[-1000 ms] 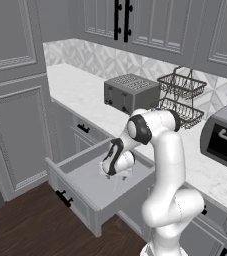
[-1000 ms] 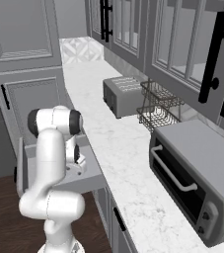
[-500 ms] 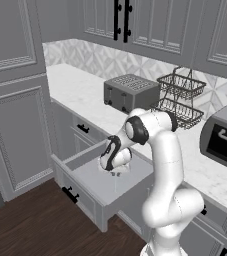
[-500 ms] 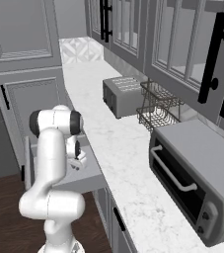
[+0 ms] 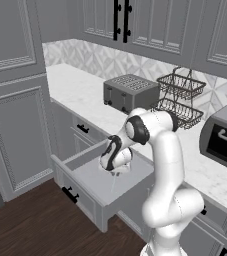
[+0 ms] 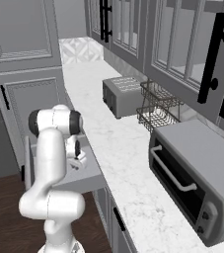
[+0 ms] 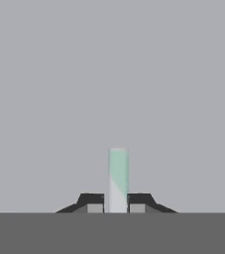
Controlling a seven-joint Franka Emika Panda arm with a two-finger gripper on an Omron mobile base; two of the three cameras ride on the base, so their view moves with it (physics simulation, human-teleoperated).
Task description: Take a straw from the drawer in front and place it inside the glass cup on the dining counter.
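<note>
Pinching a thin white-and-mint-green striped straw (image 7: 118,178), the dark two-finger gripper (image 7: 117,204) sits low inside the wide, shallow grey drawer (image 5: 87,190), pulled open beneath the white marble countertop (image 5: 92,102). In the hand view the jaws are drawn in narrow, one tip on each side of the straw, which runs straight on ahead of them over the drawer's plain pale-grey floor. The straw looks very light and smooth, probably a hollow tube that could crush or swivel under a hard squeeze. The grip appears to sit toward one end, so the long free part may swing on the way out; a gentler hold nearer the middle would likely carry steadier.
</note>
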